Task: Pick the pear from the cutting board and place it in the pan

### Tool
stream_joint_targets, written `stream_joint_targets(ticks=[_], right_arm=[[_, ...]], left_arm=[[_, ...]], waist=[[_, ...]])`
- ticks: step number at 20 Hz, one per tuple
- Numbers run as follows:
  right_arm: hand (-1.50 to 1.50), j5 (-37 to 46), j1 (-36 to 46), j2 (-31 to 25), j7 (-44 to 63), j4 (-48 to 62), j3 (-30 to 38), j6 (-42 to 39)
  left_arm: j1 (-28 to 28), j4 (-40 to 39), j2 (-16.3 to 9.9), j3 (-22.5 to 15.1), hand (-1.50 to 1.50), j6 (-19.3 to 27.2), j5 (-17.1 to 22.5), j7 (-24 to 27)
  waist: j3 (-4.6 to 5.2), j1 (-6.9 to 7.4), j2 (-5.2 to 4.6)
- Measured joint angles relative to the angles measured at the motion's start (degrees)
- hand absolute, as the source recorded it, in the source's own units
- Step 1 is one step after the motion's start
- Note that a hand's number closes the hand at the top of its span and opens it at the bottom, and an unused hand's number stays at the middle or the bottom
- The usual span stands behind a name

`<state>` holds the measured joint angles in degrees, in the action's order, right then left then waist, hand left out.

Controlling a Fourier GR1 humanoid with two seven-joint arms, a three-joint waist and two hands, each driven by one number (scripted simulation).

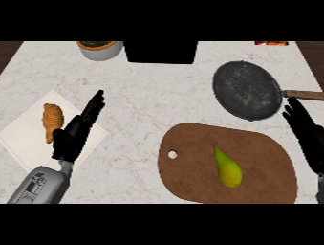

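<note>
A yellow-green pear (228,168) lies on the brown cutting board (192,143) at the lower right of the counter, stem end pointing away from me. The dark round pan (247,89) with a wooden handle (309,95) sits behind the board at the upper right. My right hand (314,139) is open at the right edge, fingers straight and pointing up, beside the board and just below the pan's handle. It touches neither the pear nor the pan. My left hand (76,130) is open at the left, fingers straight, resting over a white napkin.
A croissant (51,122) lies on the white napkin (23,136) at the left, beside my left hand. A grey pot with a plant (99,49) and a black box (161,51) stand at the counter's back edge. A small red item (271,43) shows at the far right.
</note>
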<state>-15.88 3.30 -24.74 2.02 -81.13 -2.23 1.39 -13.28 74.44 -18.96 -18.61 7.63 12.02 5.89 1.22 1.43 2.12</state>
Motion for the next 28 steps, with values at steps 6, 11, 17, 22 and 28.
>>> stream_joint_targets(ticks=[6, 11, 17, 22, 28], right_arm=[[1.50, -7.10, 4.81, 3.20, -0.92, 1.73, -7.92, -17.96], [-1.50, -4.10, 6.22, -0.04, -14.81, 8.30, -8.54, -31.00], [-1.50, 2.62, 10.68, -9.54, -30.31, 17.33, -2.66, -36.88], [-1.50, 8.05, 18.72, -17.59, -30.98, 21.00, -3.70, -39.54], [-1.50, 13.64, 28.04, -22.53, -29.37, 23.47, -7.81, -41.76]], left_arm=[[-2.28, 1.81, -0.52, 3.75, 0.00, 2.83, 0.31, 0.26], [-3.05, 2.61, -1.43, 7.70, 0.00, 5.36, 1.70, -2.50], [-2.43, 4.94, -2.82, 9.73, 0.00, 5.99, 2.33, -5.24], [-3.15, 5.76, -2.18, 9.57, 0.00, 6.69, 1.79, -6.58], [-3.08, 6.37, -2.16, 10.29, 0.00, 6.66, 1.54, -7.11]], waist=[[-1.33, 3.43, -2.15], [-1.48, 1.72, -2.44], [-1.46, 0.55, -2.43], [-1.41, 0.82, -2.60], [-1.33, 0.98, -2.64]])
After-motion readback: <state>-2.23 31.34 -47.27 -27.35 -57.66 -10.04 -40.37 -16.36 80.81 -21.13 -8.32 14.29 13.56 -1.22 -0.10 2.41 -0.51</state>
